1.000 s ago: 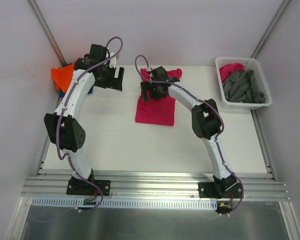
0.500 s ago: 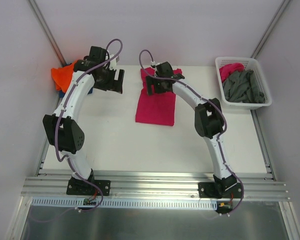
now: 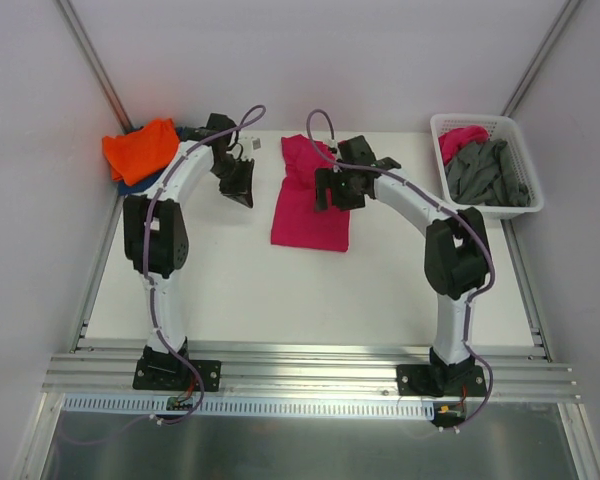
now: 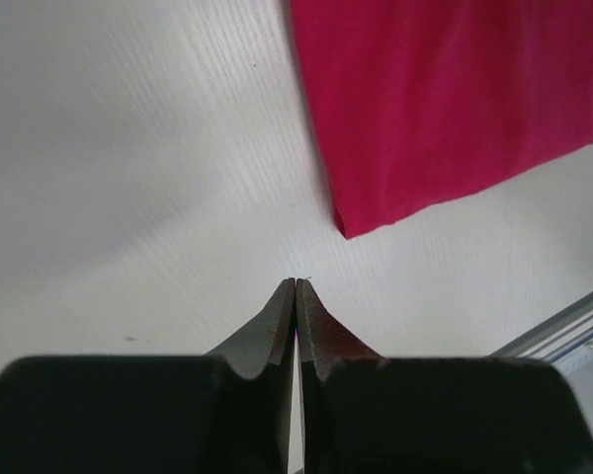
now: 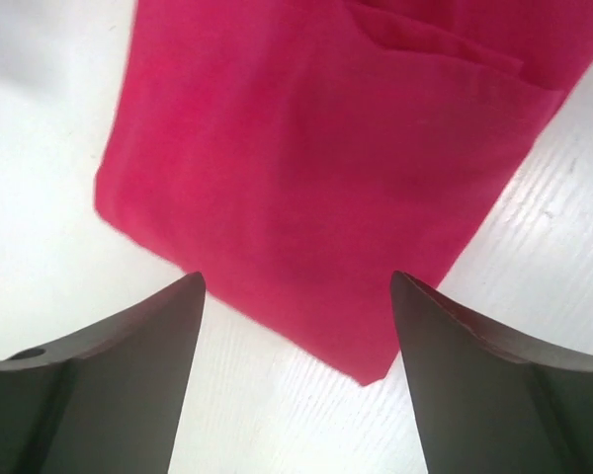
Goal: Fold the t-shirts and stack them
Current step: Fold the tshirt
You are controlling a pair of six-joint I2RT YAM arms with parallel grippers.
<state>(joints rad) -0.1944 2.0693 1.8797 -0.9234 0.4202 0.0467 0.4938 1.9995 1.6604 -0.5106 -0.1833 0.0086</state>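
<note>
A magenta-pink t-shirt (image 3: 310, 205) lies folded into a long strip in the middle of the table; it also shows in the left wrist view (image 4: 445, 99) and the right wrist view (image 5: 326, 148). My right gripper (image 3: 328, 195) hangs open over the strip's right side, its jaws (image 5: 296, 281) wide apart above the cloth's corner and holding nothing. My left gripper (image 3: 242, 190) is shut and empty just left of the strip, its tips (image 4: 296, 283) pressed together over bare table. An orange t-shirt (image 3: 140, 150) rests on a dark blue one (image 3: 140, 185) at the far left.
A white lattice basket (image 3: 525, 160) at the far right holds grey t-shirts (image 3: 485, 170) and a pink one (image 3: 460, 138). Walls close in the table on the left, right and back. An aluminium rail (image 3: 310, 370) with both arm bases runs along the near edge.
My left arm swung away from the orange stack toward the table's middle and its jaws closed on nothing. My right arm shifted right along the magenta strip, its jaws narrowing slightly.
</note>
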